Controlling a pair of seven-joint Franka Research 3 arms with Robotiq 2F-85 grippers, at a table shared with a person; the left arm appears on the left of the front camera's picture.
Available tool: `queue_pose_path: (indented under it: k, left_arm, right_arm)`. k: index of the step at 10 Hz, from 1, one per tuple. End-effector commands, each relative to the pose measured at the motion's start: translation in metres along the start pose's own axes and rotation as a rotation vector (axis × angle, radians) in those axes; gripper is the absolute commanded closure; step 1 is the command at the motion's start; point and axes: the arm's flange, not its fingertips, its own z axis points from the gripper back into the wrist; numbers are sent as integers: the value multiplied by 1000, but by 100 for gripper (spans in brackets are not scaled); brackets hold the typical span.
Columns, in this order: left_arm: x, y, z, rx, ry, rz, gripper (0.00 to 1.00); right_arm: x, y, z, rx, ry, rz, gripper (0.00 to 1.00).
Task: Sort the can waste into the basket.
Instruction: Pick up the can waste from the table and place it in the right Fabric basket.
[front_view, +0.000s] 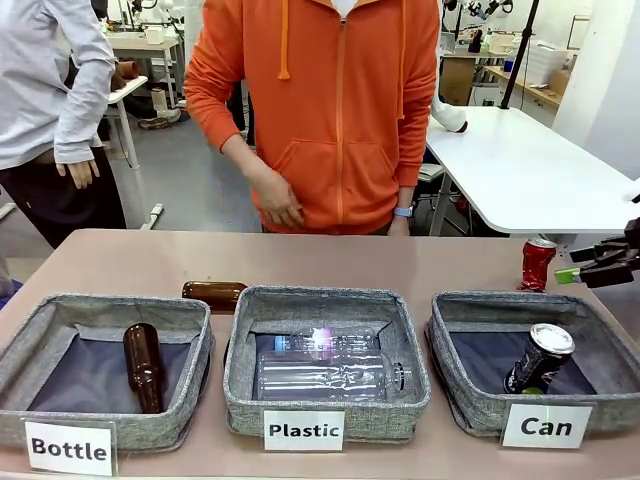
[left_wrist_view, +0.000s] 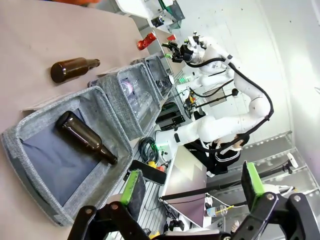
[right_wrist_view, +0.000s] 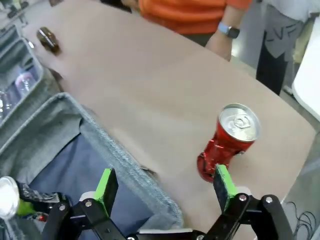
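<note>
Now, right end effector (right_wrist_view: 164, 176) tilted diagonally down, jaws spread, beside red can (right_wrist_view: 229, 140)

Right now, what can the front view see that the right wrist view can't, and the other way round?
Front view's extras: the Bottle label, Plastic label and Can label. Right wrist view's extras: the lid of the red can from above, tab and all, just ahead of the open right fingers. Shared: the red can standing on the table beside the Can basket, the dark can inside it, and the person in orange.
</note>
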Motion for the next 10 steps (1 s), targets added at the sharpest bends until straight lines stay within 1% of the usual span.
queue_pose_path:
  k: [1, 2, 3, 4, 5, 7, 8, 9, 10]
  left_arm:
    - [0, -2, -1, 5, -5, 1, 0]
    - [0, -2, -1, 5, -5, 1, 0]
    - [0, -2, -1, 5, -5, 1, 0]
    - [0, -2, -1, 5, -5, 1, 0]
    - [0, -2, -1, 5, -5, 1, 0]
    - [0, -2, -1, 5, -5, 1, 0]
    - [0, -2, -1, 5, -5, 1, 0]
    - [0, -2, -1, 5, -5, 1, 0]
    - [0, -2, -1, 5, -5, 1, 0]
  right_arm:
    - [-8, -19, -8, -38, -39, 33, 0]
    - [-12, -25, -12, -49, -62, 47, 0]
    - [-17, -32, -16, -76, -57, 60, 0]
    - [-26, -44, -19, -155, -26, 64, 0]
    - [-31, -53, -20, -134, -69, 82, 0]
    - [-36, -66, -34, -105, -56, 66, 0]
    - [-37, -74, -40, -102, -94, 47, 0]
    - [-39, -80, -46, -93, -88, 35, 0]
    - [-40, -82, -51, -78, -104, 15, 0]
